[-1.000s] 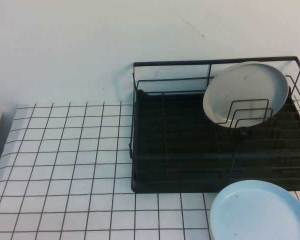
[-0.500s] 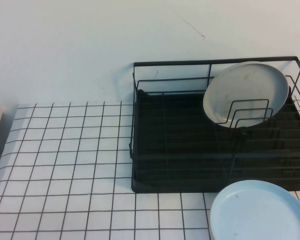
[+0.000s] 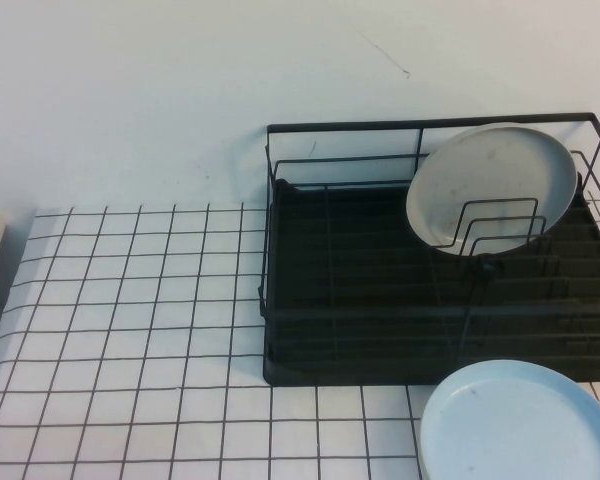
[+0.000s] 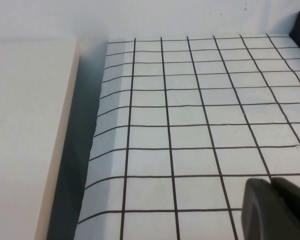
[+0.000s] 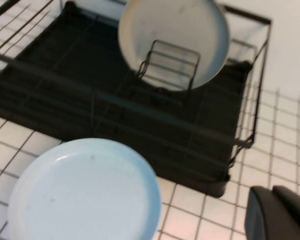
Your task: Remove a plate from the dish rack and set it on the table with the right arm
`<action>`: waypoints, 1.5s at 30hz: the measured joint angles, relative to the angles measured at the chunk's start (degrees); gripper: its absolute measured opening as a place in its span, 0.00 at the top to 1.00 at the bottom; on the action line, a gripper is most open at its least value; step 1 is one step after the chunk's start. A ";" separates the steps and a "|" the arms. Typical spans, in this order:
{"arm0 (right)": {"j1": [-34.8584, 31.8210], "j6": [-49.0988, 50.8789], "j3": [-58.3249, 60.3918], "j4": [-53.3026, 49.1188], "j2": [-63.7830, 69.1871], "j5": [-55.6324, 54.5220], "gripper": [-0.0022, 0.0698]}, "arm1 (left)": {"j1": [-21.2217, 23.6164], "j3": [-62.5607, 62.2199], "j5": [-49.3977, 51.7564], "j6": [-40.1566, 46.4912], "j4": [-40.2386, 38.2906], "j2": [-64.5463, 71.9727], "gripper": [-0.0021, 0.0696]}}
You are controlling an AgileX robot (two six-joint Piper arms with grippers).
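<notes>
Plate [image 3: 518, 422], light blue and round with a shallow raised rim, lies flat on the desk [image 3: 130, 330] at the 5 o'clock corner of the high view, just in front of the dish rack [image 3: 360, 300]. Its far rim sits right at the rack's near edge; contact between the two cannot be confirmed. The right wrist view shows the same plate [image 5: 85, 192] face up on the grid cloth [image 5: 285, 150], with the rack [image 5: 65, 85] directly behind it.

Dish rack: black wire frame on a black tray base, located at 3 o'clock in the high view. A whitish-grey plate [image 3: 492, 185] stands tilted in the rack's far right part, leaning behind upright wire loop dividers [image 3: 495, 225].

Right tool [image 5: 279, 212]: only a dark body portion appears at the edge of the right wrist view, beside the plate and clear of it. Finger state cannot be determined.

Left tool [image 4: 275, 209]: a dark portion appears above bare grid cloth [image 4: 190, 110], near a pale flat panel [image 4: 30, 130] bordering the desk. Finger state cannot be determined.
</notes>
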 joint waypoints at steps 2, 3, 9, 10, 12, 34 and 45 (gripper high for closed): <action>-0.99 0.00 0.63 -1.96 -3.50 -0.37 0.97 | 0.00 0.00 0.00 0.00 0.00 0.00 0.98; -1.49 0.09 1.51 -3.14 -5.19 -0.63 0.97 | 0.00 0.00 0.00 0.00 0.00 0.00 0.98; -3.30 0.21 15.38 -7.41 -12.32 -10.42 0.97 | 0.00 0.00 0.00 0.00 0.00 0.00 0.98; -3.30 0.44 18.83 -7.52 -13.26 -13.92 0.97 | 0.00 0.00 0.00 0.00 0.00 0.00 0.98; -3.30 1.13 25.54 -7.52 -15.00 -19.87 0.97 | 0.00 0.00 0.00 0.00 0.00 0.00 0.98; -3.74 12.90 42.83 -9.83 -23.15 -29.76 0.97 | 0.00 0.00 0.00 0.00 0.00 0.00 0.98; -3.74 15.34 42.93 -10.26 -23.15 -29.89 0.97 | 0.00 0.00 0.00 0.00 0.00 0.00 0.98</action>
